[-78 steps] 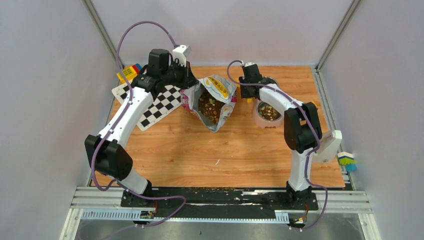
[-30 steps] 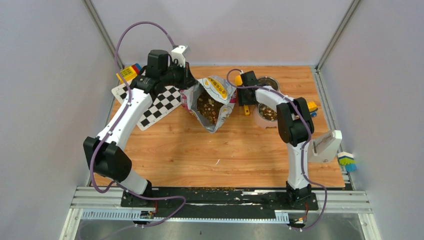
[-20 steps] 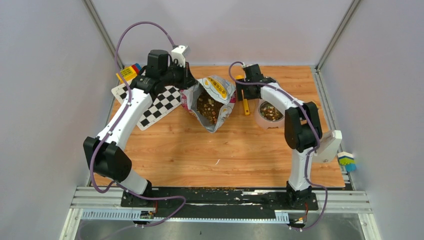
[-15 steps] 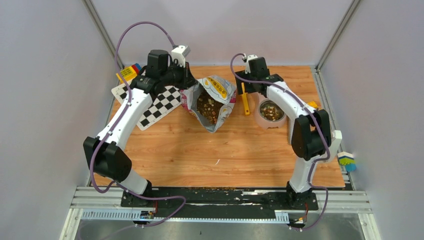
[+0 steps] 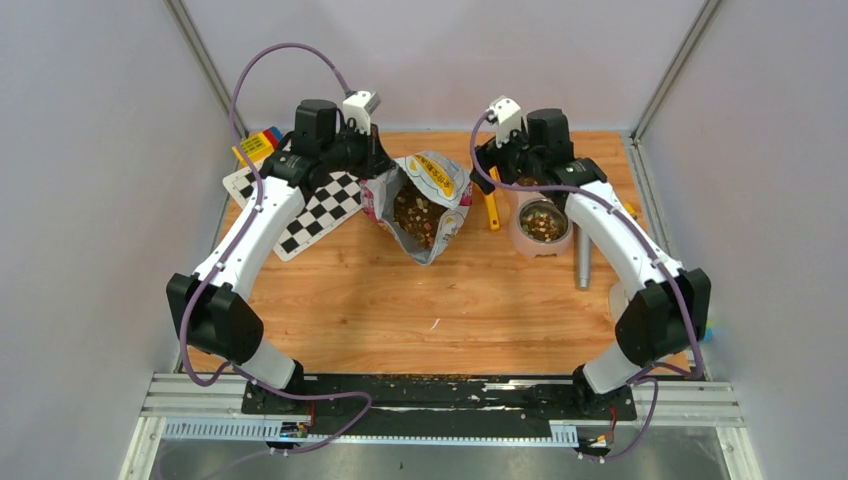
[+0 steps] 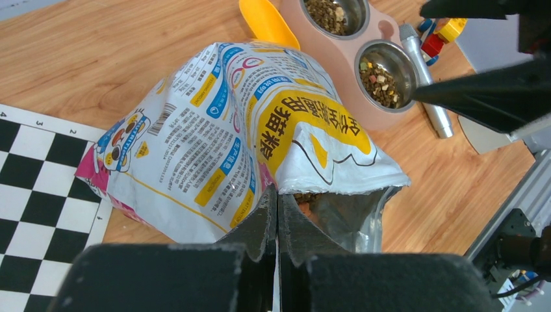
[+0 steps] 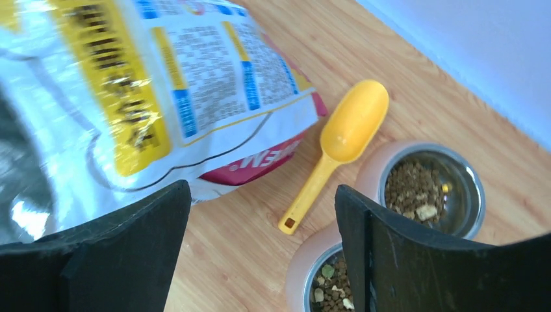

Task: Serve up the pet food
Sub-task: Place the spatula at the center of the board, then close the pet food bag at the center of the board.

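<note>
The left gripper (image 6: 277, 208) is pinched tight on the torn top edge of a glossy bag (image 6: 221, 130). Its yellow panel carries large Chinese characters, beside a barcode and print too fine to read. The digits 4, 3 and 2 run along the checkerboard (image 6: 39, 188) next to it. The pet food (image 6: 380, 71) sits in both steel cups of a pink double bowl (image 7: 302, 266) and shows inside the bag's mouth. The right gripper (image 7: 261, 195) hangs wide and empty above a yellow scoop (image 7: 344, 133) lying between bag and bowl.
</note>
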Robot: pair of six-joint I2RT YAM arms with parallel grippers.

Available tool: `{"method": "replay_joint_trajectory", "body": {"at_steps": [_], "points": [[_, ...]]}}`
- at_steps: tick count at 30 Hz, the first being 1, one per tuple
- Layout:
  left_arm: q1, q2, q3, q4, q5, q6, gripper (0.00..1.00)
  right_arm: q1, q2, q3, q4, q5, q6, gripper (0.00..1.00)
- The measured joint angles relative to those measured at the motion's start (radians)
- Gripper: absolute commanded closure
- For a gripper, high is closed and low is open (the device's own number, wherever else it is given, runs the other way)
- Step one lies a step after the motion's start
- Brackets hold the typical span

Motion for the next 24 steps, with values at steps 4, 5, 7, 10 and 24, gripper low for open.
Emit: {"method": "replay_joint_trajectory", "body": {"at_steps": [4, 5, 7, 10, 24], "points": [[0.000, 0.000, 0.000, 0.000, 0.000, 0.000, 1.00, 0.002, -0.121, -0.104, 0.051, -0.131, -0.091, 0.17], [0.000, 0.000, 0.000, 0.000, 0.000, 0.000, 1.00, 0.003, -0.161, -0.146, 0.078, -0.175, -0.124, 0.17], [0.000, 0.000, 0.000, 0.000, 0.000, 0.000, 1.00, 0.006, -0.220, -0.208, 0.111, -0.252, -0.186, 0.17], [0.000, 0.000, 0.000, 0.000, 0.000, 0.000, 1.00, 0.019, -0.276, -0.262, 0.127, -0.371, -0.280, 0.18], [0.000, 0.000, 0.000, 0.000, 0.005, 0.001, 1.00, 0.101, -0.237, -0.269, 0.046, -0.471, -0.679, 0.26]]}}
